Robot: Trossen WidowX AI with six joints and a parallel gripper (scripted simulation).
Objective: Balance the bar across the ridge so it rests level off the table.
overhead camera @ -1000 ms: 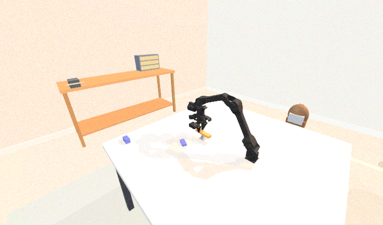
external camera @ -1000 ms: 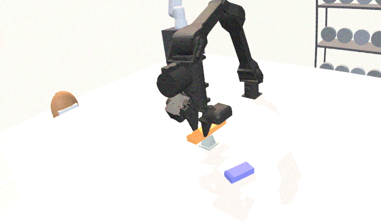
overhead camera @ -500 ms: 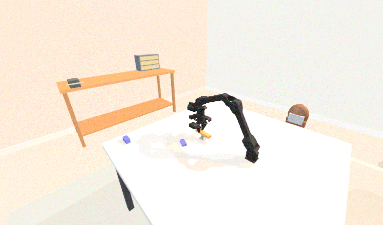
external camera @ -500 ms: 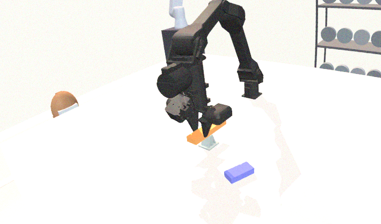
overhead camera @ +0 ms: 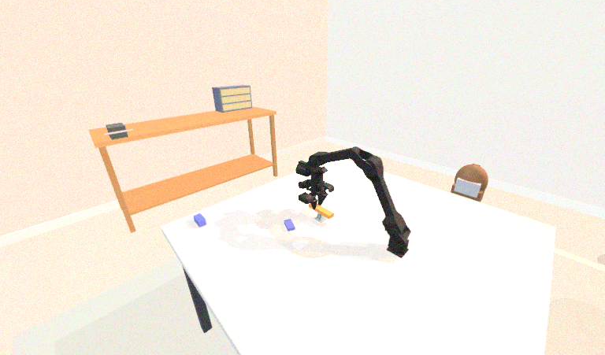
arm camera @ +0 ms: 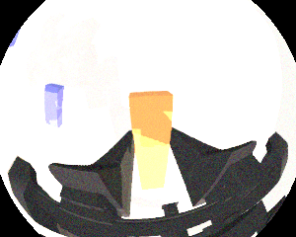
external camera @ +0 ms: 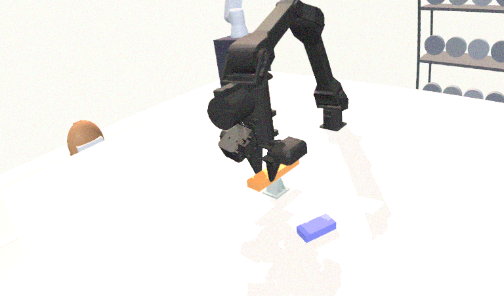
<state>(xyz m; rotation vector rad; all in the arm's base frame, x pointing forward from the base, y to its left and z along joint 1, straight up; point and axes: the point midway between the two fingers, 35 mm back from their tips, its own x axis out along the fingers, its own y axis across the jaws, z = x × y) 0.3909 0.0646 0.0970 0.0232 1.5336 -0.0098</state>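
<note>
Gripping bar [external camera: 273, 174] over ridge [external camera: 276, 187], hand [external camera: 266, 170]; blue block [external camera: 315, 227] near, seemingly apart.

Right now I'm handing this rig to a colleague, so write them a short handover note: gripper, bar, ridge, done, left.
Gripper: shut on the orange bar, gripping near its middle, fingers pointing down.
Bar: lying across the small pale ridge; no end appears to touch the white table, and it looks close to level.
Two purple blocks lie apart on the table, uninvolved.
Done: bar picked up and brought onto the ridge.
Left: confirm it sits level, open the fingers, lift straight up clear.
</note>
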